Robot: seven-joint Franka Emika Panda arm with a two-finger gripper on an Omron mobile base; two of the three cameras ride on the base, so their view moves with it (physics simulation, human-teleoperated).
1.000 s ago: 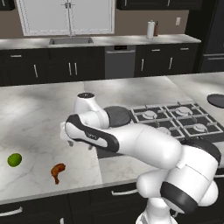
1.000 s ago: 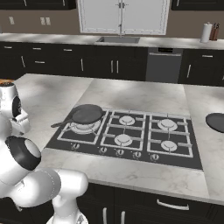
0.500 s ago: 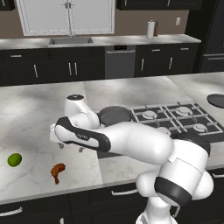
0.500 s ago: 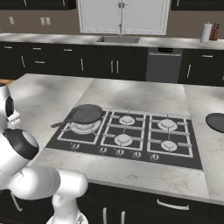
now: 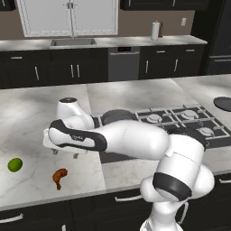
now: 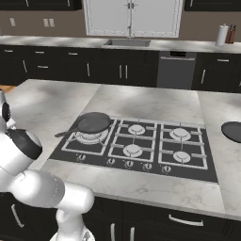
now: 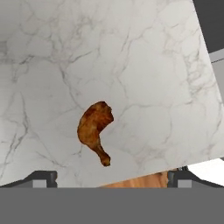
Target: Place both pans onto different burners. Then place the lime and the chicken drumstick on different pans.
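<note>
Hovering over the marble desk (image 5: 27, 117), the gripper (image 5: 64, 153) sits low at the end of the arm, which reaches across to abt 9 o'clock in the left base view. Jaws spread as wide as they go, nothing between them, nothing held. In the hand view the two dark fingertips (image 7: 42, 177) stand far apart at the bottom edge, w/ the chicken drumstick (image 7: 95, 129) lying flat on the desk betw. them and a bit beyond, thick end toward 12 o'clock, thin bone end toward 6. No contact w/ the drumstick.

Left base view: drumstick (image 5: 59, 176) lies on the desk near the front edge, just below the gripper at abt 6 o'clock from it. Lime (image 5: 15, 164) sits on the desk to the drumstick's 9–10 o'clock, apart from it, not touching.

Right base view: the grey pan (image 6: 93, 123) w/ long thin handle rests on the cooktop (image 6: 141, 147), over the near-left burner (image 6: 89, 137), handle pointing to abt 8 o'clock. The dark pan (image 6: 232, 131) lies on the desk at 3 o'clock of the cooktop, well apart from the burners, partly cut by the frame edge. Left base view shows the same dark pan (image 5: 223, 103) at the far right edge, and the grey pan (image 5: 118, 116) partly hidden behind the arm.
</note>
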